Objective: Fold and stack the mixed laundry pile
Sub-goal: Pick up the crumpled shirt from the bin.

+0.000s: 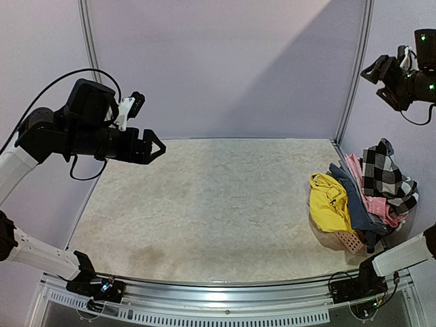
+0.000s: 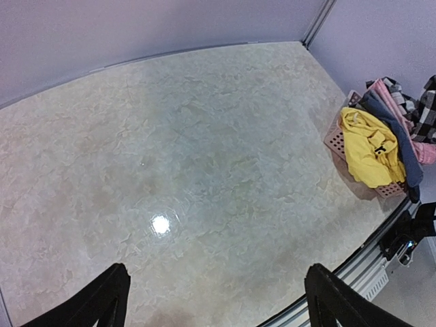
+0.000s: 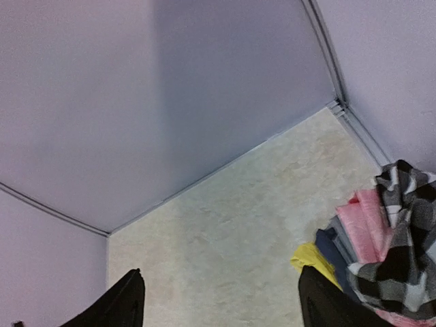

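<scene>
Left gripper [image 2: 219, 298]: fingers spread, empty, over the table [image 1: 204, 204]. Right gripper [image 3: 221, 300]: spread, empty, raised.

Mixed laundry pile [image 1: 364, 194]: well below the right gripper, far to the left gripper's right, heaped on one basket [image 1: 349, 240].

Count four, one each: yellow garment [image 1: 327, 201], blue-grey garment [image 1: 355, 208], pink garment [image 1: 373, 199], checked shirt [image 1: 385, 169].

Judged light, limp and tangled; pinch a loose edge of the checked shirt, which lies on top.

black-and-white arms [image 1: 68, 133], pointed black fingers [image 2: 102, 303], looping black cables [image 1: 75, 69]
</scene>
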You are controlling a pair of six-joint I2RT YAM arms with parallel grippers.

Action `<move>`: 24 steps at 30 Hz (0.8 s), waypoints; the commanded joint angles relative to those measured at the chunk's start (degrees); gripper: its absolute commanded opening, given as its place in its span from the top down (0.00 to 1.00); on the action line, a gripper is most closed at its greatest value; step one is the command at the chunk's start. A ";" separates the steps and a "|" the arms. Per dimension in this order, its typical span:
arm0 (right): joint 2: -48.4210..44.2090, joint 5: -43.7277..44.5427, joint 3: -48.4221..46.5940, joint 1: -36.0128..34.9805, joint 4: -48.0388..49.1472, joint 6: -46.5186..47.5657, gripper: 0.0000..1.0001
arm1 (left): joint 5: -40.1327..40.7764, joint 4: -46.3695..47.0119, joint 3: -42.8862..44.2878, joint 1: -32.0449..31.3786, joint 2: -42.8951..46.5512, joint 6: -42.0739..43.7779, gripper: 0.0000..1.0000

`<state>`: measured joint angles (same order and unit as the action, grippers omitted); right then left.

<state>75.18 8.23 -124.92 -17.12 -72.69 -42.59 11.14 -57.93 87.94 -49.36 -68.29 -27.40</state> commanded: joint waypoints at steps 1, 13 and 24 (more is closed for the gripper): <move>-4.04 9.83 8.88 -0.08 -22.50 -5.22 0.13 | -0.88 0.16 0.35 -0.65 -2.31 1.26 0.09; -10.54 9.89 30.99 9.90 -14.21 -2.09 0.01 | -2.59 1.41 0.45 -0.65 -4.03 1.72 0.09; -12.94 5.05 39.94 14.83 -4.77 4.90 0.42 | -1.77 1.02 -2.20 -0.65 -1.36 0.72 0.09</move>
<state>63.26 14.83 -86.17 -2.81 -76.79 -40.56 9.26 -56.84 86.76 -49.36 -71.31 -26.35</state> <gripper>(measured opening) 0.700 0.907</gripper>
